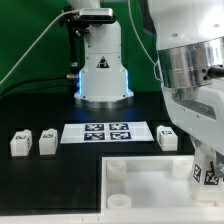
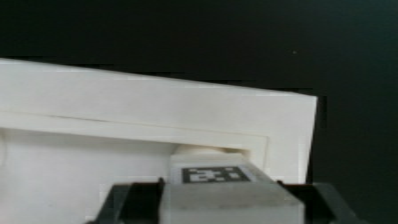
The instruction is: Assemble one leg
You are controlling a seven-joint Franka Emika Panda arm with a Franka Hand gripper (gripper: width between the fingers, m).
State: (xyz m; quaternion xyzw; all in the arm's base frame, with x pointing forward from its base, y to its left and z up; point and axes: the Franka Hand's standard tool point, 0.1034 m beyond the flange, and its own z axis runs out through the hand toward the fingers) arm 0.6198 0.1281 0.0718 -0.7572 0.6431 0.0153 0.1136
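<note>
My gripper (image 1: 206,172) is shut on a leg (image 2: 221,186), a small white block with a black-and-white tag on it, held between the dark fingers (image 2: 128,204). It stands at the corner of the large white square panel (image 2: 125,110), in a round corner socket (image 2: 205,152). In the exterior view the held leg (image 1: 208,176) shows under the arm at the right, on the panel (image 1: 150,185). Three more legs stand on the table: two at the exterior view's left (image 1: 21,142) (image 1: 47,141) and one at the right (image 1: 168,137).
The marker board (image 1: 107,132) lies flat behind the panel. The white robot base (image 1: 103,70) stands at the back with cables running to it. The black table surrounds the panel.
</note>
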